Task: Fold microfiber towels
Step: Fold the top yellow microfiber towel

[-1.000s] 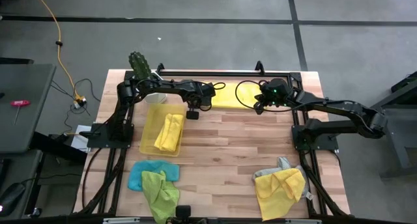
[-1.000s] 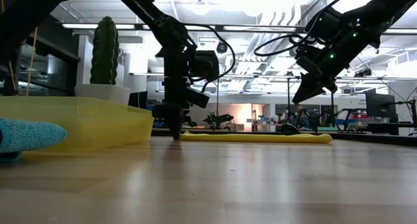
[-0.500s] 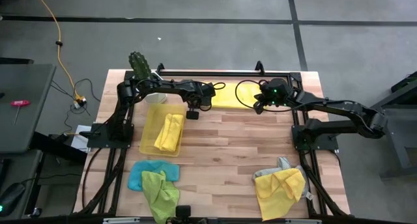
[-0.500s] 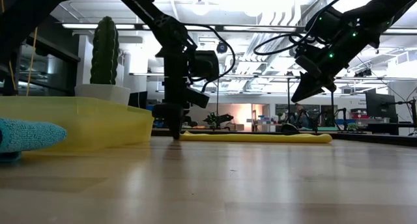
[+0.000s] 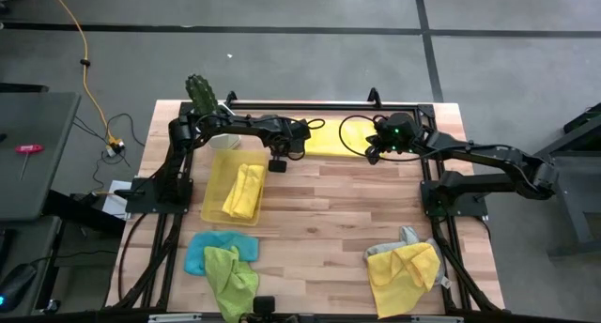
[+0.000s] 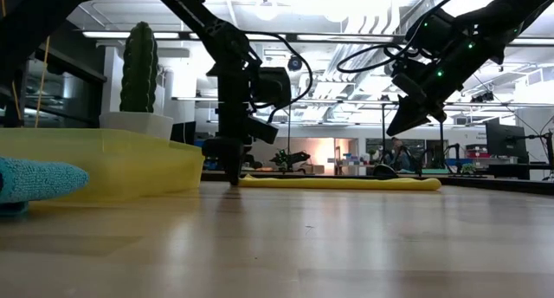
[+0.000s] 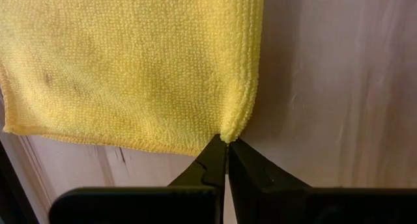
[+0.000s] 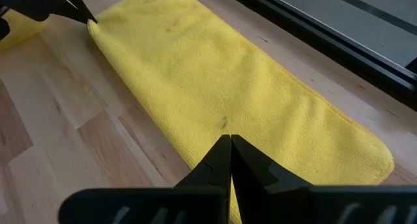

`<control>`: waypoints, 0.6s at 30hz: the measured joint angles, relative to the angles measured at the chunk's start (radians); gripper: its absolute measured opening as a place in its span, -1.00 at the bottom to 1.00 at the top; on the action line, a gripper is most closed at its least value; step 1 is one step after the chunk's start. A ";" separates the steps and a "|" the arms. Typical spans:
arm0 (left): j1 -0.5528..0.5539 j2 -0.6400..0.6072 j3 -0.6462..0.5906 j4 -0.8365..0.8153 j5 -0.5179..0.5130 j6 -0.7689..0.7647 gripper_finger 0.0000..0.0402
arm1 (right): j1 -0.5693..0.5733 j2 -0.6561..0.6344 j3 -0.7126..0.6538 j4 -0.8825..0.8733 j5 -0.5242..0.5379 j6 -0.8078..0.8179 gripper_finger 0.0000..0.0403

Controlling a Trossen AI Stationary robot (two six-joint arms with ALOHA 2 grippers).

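A bright yellow microfiber towel (image 5: 331,140) lies as a long folded strip on the far middle of the table. My left gripper (image 7: 227,144) points down at the strip's left end and is shut on a corner of it. My right gripper (image 8: 230,143) is shut and hangs above the strip's right part (image 6: 405,125), clear of it. Another folded yellow towel (image 5: 242,192) lies in the yellow tray (image 5: 218,203). A light blue towel (image 5: 199,253) and a lime green one (image 5: 231,274) lie at the near left. A yellow towel (image 5: 404,271) on a grey one (image 5: 406,237) lies near right. My left gripper pinches the corner (image 7: 229,131) at the left end of the yellow strip, only at its fingertips (image 7: 214,160). The fingers come from above and point steeply down, with their tips at the table top (image 6: 234,180). The towel lies flat and slack on the wood.
A potted cactus (image 5: 200,96) stands at the far left corner, behind the tray. A black rail (image 8: 339,38) runs along the far edge just past the strip. Bare wood (image 5: 347,210) spans the table's middle.
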 joint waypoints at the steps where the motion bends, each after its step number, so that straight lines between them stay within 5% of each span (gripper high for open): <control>1: 0.000 0.000 0.000 0.000 0.000 0.000 -1.00 | 0.000 0.000 0.000 0.000 0.000 0.000 -1.00; 11: 0.000 0.000 0.000 0.000 0.000 0.000 -1.00 | 0.000 0.000 0.000 0.001 0.001 0.001 -1.00; 18: 0.000 0.000 0.000 0.000 0.000 0.000 -1.00 | 0.000 0.052 0.002 0.024 0.125 0.051 -0.93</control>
